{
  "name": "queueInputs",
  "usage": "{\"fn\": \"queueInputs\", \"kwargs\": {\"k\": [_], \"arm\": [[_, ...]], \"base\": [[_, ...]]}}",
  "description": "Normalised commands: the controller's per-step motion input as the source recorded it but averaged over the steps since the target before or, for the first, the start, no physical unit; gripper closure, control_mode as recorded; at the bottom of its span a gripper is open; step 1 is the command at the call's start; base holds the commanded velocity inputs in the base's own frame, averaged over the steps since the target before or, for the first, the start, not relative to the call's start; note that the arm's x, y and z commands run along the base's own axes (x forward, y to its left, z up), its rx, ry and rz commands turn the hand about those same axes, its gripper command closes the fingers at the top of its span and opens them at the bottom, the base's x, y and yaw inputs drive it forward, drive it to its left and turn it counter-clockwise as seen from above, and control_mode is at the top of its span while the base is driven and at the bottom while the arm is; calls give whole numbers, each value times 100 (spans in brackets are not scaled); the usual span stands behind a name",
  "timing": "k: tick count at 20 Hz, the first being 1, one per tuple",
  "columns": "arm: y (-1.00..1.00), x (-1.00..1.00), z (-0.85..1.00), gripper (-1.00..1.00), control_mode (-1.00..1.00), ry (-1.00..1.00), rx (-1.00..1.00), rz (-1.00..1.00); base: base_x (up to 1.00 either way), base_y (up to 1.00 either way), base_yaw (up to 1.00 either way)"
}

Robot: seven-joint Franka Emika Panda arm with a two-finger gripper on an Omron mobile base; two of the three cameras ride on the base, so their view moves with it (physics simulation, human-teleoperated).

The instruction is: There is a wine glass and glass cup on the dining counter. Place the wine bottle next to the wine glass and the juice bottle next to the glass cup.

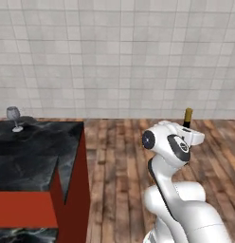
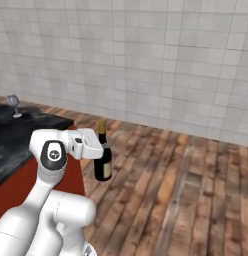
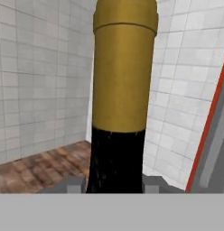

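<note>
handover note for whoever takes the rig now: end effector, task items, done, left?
End effector: shut on the wine bottle, gripping it at the neck; bottle upright, in the air over the wooden floor, off the end of the dining counter.
Wine glass: standing on the dining counter, far from the bottle.
Done: wine bottle picked up.
Left: carry it over and set it beside the wine glass, then the juice bottle next to the glass cup.
</note>
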Motion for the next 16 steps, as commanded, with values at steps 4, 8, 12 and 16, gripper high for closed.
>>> {"fn": "queueInputs", "kwargs": {"k": [4, 8, 12, 16], "arm": [[0, 0, 0, 100, 100, 0, 0, 0], [0, 0, 0, 100, 100, 0, 0, 0], [0, 0, 0, 100, 100, 0, 0, 0], [0, 0, 0, 100, 100, 0, 0, 0]], "base": [[76, -42, 12], [75, -42, 14], [75, -41, 14], [74, -40, 16]]}}
